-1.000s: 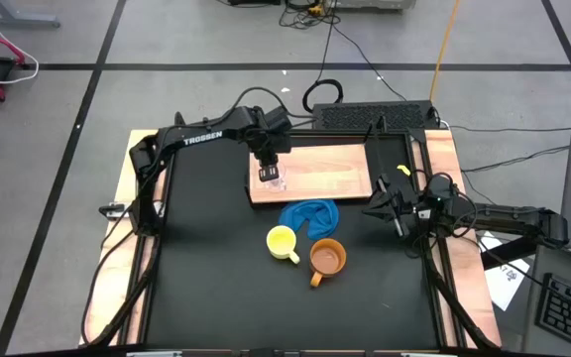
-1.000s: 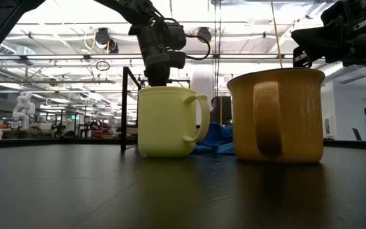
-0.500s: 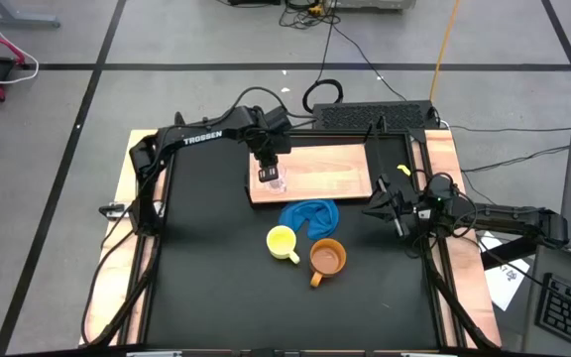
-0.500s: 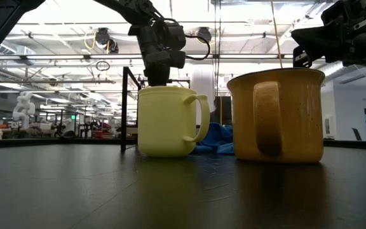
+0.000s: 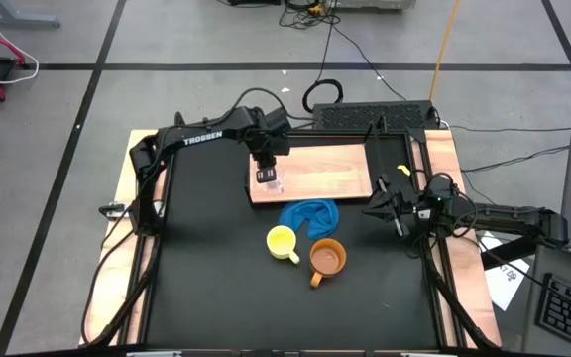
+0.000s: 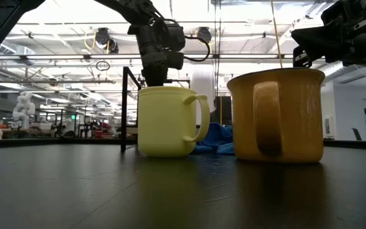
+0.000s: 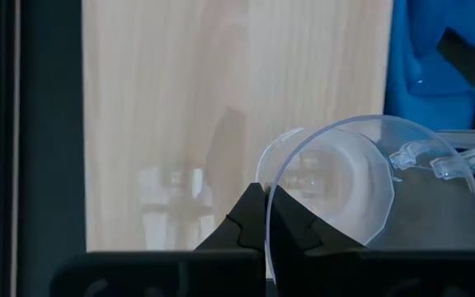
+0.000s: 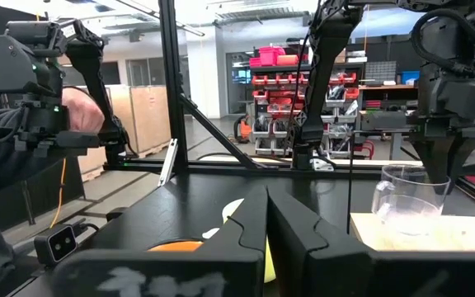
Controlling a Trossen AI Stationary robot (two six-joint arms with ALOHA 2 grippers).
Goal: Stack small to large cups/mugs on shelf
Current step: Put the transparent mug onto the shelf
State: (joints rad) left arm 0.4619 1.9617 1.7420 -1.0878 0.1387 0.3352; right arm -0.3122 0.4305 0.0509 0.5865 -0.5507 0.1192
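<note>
The left gripper (image 5: 267, 178) is pinched on the rim of the clear plastic cup (image 7: 361, 194), holding it over the near left corner of the shelf (image 5: 330, 171). In front of the shelf lies the blue cloth (image 5: 310, 216), then the yellow mug (image 5: 282, 241) and orange-brown mug (image 5: 327, 258) side by side. The right gripper (image 5: 377, 210) hangs off the shelf's right end, fingers together and empty.

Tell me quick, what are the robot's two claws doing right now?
Left gripper: jaws closed on the rim of the clear plastic cup, over the shelf.
Right gripper: jaws closed, holding nothing.
</note>
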